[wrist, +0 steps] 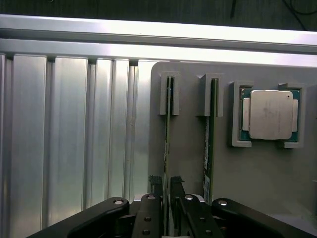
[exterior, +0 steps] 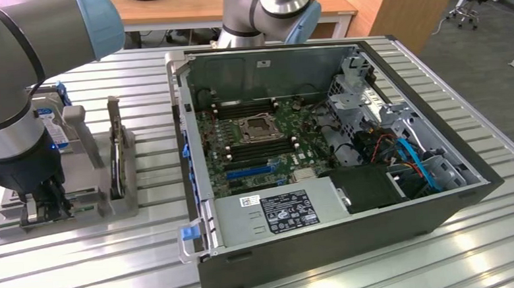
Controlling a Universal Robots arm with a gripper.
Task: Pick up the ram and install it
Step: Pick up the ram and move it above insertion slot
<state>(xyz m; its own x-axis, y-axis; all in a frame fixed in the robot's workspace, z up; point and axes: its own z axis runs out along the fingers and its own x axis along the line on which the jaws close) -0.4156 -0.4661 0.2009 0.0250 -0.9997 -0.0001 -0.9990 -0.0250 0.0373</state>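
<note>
ram (wrist: 167,141) upright in holder (wrist: 267,178) slot; computer case (exterior: 328,147) at exterior view's right

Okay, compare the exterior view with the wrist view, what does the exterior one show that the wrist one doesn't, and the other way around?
Exterior view: the open computer case with its motherboard, the robot arm reaching down, and the hard drive standing in the grey holder. Wrist view: the silver processor chip seated in its brackets, and the ram edge-on with the fingers pressed against both its faces. Shared: the gripper, the grey holder and the slatted metal table.
</note>
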